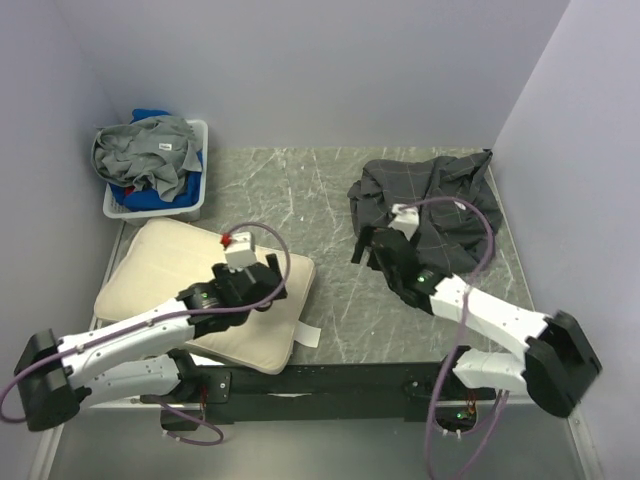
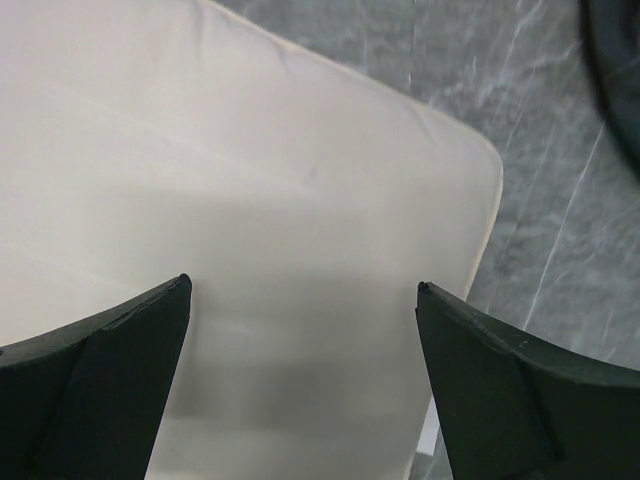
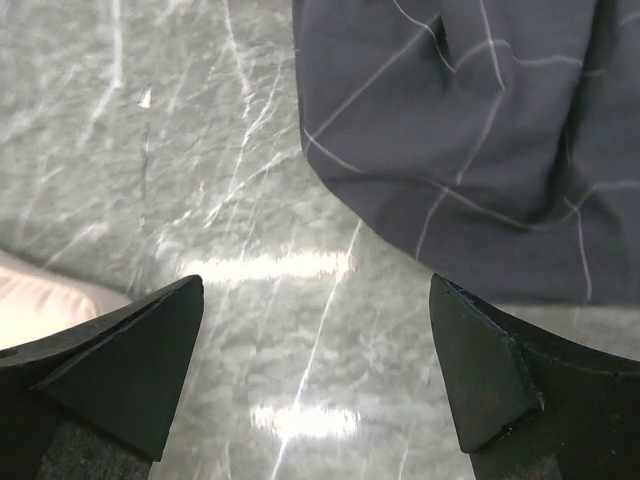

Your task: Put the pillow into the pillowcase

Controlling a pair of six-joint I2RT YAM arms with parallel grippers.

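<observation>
Overhead, your left gripper [image 2: 303,290] hovers above the pillow [image 1: 165,270], jaws spread wide. Your right gripper [image 3: 315,285], jaws likewise apart, hangs over the table [image 1: 300,190] right of the pillow; farther right lies the crumpled pillowcase [image 1: 440,200].

The white-and-black left arm [image 1: 120,345] and right arm [image 1: 495,315] are stretched forward, angled inward; the black two-finger left gripper [image 2: 303,285] and right gripper [image 3: 315,280] are held spread wide.
</observation>
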